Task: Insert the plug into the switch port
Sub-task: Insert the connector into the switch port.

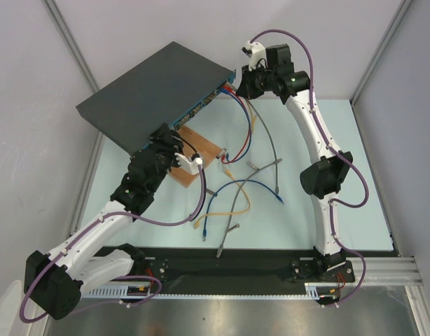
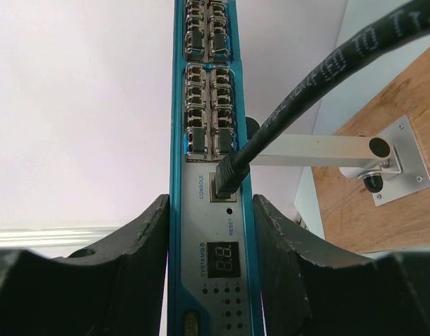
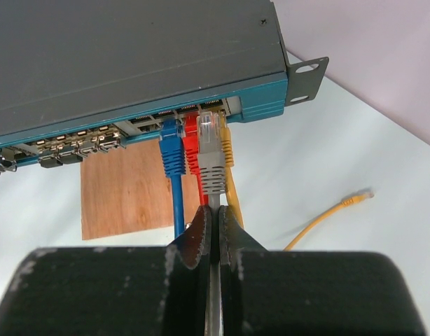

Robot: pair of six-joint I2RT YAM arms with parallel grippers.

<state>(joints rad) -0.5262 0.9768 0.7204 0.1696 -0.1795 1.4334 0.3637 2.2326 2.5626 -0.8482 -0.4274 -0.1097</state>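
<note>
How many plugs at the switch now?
5. Blue plug, red plug, grey plug and yellow plug side by side at the switch end, the grey cable in the right gripper. Black plug in the CONSOLE port by the left gripper. Others may be hidden.

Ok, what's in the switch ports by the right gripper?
Seated: blue plug, red plug, yellow plug; the grey plug the right gripper holds is not seated yet, its tip still shows in front of the switch.

loc: robot lab cell | evid: white panel walls (image 1: 26, 84), alu frame posts (image 1: 72, 43), pale-blue bench mat (image 1: 362, 140)
</note>
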